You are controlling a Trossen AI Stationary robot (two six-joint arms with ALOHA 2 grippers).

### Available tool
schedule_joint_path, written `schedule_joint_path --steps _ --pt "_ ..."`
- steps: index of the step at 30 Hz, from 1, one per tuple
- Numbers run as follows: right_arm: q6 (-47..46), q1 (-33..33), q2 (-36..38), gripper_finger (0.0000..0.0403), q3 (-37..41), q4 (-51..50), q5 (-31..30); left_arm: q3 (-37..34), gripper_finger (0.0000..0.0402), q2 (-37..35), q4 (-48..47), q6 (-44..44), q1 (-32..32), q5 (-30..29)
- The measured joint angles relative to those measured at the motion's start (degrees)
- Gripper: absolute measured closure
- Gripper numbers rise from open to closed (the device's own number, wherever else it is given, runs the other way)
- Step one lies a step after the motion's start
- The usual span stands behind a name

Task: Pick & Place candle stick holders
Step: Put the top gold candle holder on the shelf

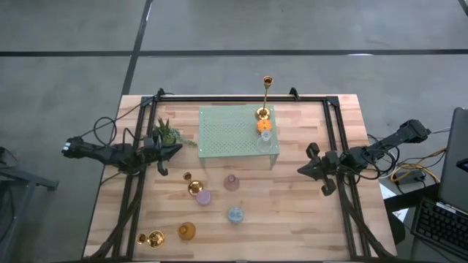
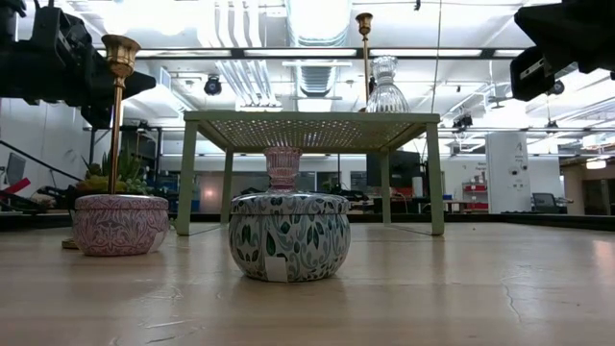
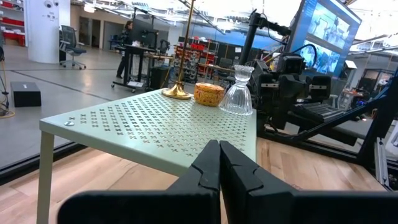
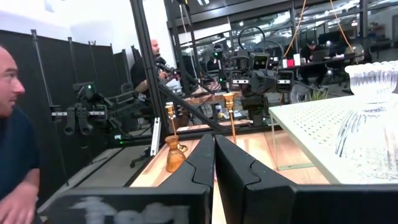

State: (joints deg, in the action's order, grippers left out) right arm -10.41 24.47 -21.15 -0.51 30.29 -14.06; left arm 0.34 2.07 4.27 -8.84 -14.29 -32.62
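Observation:
A pale green perforated stand (image 1: 234, 135) sits mid-table on its legs. A tall gold candlestick (image 1: 265, 98), an orange holder (image 1: 264, 125) and a clear glass holder (image 1: 266, 136) rest on it by their bases. On the wood in front stand two gold candlesticks (image 1: 194, 186) (image 1: 152, 238) and pink (image 1: 231, 183), purple (image 1: 203, 197), blue (image 1: 235, 215) and amber (image 1: 187, 231) holders. My left gripper (image 1: 179, 148) hangs shut just left of the stand, touching nothing. My right gripper (image 1: 300, 171) hangs shut to the stand's right, also touching nothing.
A small green potted plant (image 1: 167, 134) stands beside my left gripper. A black frame (image 1: 241, 97) runs along the table's far edge and sides. A person (image 4: 12, 124) shows beyond the table in the right wrist view. Bare wood lies at the near right (image 1: 307, 226).

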Motion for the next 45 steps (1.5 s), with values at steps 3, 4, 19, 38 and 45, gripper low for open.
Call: schedule_joint_path --steps 3,4,19,38,45 --pt "0.0 0.0 0.0 0.0394 0.0 0.0 0.0 0.0 0.0399 0.0 0.0 0.0 0.0 0.0" --pt "0.0 0.0 0.0 0.0394 0.0 0.0 0.0 0.0 0.0399 0.0 0.0 0.0 0.0 0.0" --pt "0.0 0.0 0.0 0.0394 0.0 0.0 0.0 0.0 0.0399 0.0 0.0 0.0 0.0 0.0" --pt "0.1 0.0 0.0 0.0394 0.0 0.0 0.0 0.0 0.0399 0.0 7.6 -0.3 0.0 -1.2" --pt "0.0 0.0 0.0 0.0394 0.0 0.0 0.0 0.0 0.0399 0.0 12.0 -4.7 0.0 4.2"
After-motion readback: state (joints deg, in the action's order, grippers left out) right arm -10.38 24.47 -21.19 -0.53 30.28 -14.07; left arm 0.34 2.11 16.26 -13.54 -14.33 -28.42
